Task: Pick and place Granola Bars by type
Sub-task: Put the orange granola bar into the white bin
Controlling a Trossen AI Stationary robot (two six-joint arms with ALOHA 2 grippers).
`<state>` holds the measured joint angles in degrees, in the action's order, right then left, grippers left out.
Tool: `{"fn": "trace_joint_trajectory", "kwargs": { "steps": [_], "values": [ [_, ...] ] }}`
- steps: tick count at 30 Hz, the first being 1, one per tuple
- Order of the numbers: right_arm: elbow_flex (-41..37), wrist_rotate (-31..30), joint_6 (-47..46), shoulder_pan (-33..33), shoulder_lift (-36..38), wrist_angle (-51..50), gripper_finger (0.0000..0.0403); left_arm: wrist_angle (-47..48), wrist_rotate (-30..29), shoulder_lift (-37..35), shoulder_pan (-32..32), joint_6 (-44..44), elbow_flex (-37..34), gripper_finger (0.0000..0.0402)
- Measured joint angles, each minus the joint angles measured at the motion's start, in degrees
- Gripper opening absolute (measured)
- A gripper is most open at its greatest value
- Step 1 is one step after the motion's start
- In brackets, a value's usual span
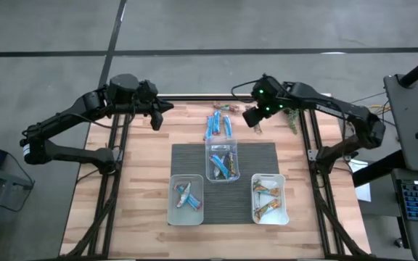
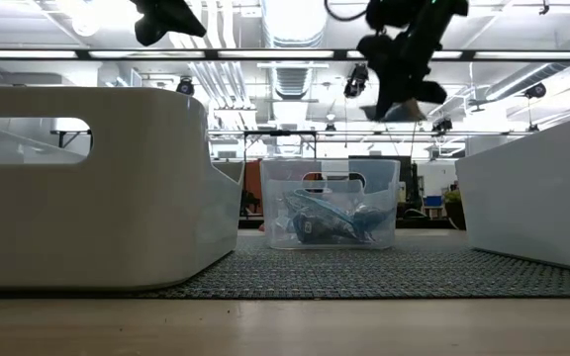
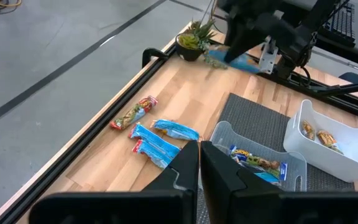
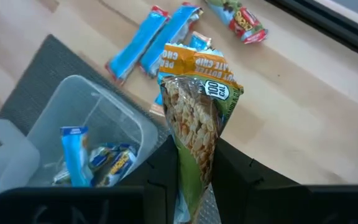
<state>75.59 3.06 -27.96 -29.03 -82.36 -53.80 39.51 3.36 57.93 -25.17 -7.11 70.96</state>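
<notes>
**One tan peanut bar in my right claw, and its tub lies toward the front of the table**

My right gripper is clenched on a granola bar with a tan and orange wrapper and a green edge. The bar stands up from between my fingers, so its long axis follows the fingers and does not lie flat. In the high view this gripper hangs above the far part of the wooden table, just beyond the far edge of the dark grey woven mat.

The white plastic tub on the right side of the mat already holds bars in tan wrappers, so I judge that my bar belongs there. It lies nearer to the front edge of the table than my claw and a little to the right. My right arm is clearly the nearer one.

Between the claw and that tub, slightly to the left, stands the clear rectangular plastic tub with blue-wrapped bars. Its rim is the thing I must not touch, and I think the way passes beside it. The second white tub is on the left of the mat.

On the bare wood beyond the clear tub some blue bars and one red and tan bar are not yet sorted. A small green plant clump is to the right of my claw.

My left gripper is shut and empty, waiting over the far left of the table.
</notes>
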Motion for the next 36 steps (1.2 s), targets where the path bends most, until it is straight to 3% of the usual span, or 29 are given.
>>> {"fn": "trace_joint_trajectory", "kwargs": {
  "steps": [7, 12, 16, 36],
  "values": [
    [0.0, 0.5, 1.4, 3.5, 3.8, -5.5, 0.0070, 0.0, 0.0, 0.0, 0.0, 0.0, 0.0, 0.0000],
    [0.0, 5.3, 2.3, 7.7, 6.3, -8.1, 0.0070, 0.0, 0.0, 0.0, 0.0, 0.0, 0.0, 0.0000],
    [0.0, 7.7, 1.4, 12.2, 8.5, -8.0, 0.0070, 0.0, 0.0, 0.0, 0.0, 0.0, 0.0, 0.0000],
    [0.0, 8.1, -3.6, 36.8, 14.5, -8.1, 0.0068, 0.0, 0.0, 0.0, 0.0, 0.1, 0.0, 0.0000]
  ]
}}
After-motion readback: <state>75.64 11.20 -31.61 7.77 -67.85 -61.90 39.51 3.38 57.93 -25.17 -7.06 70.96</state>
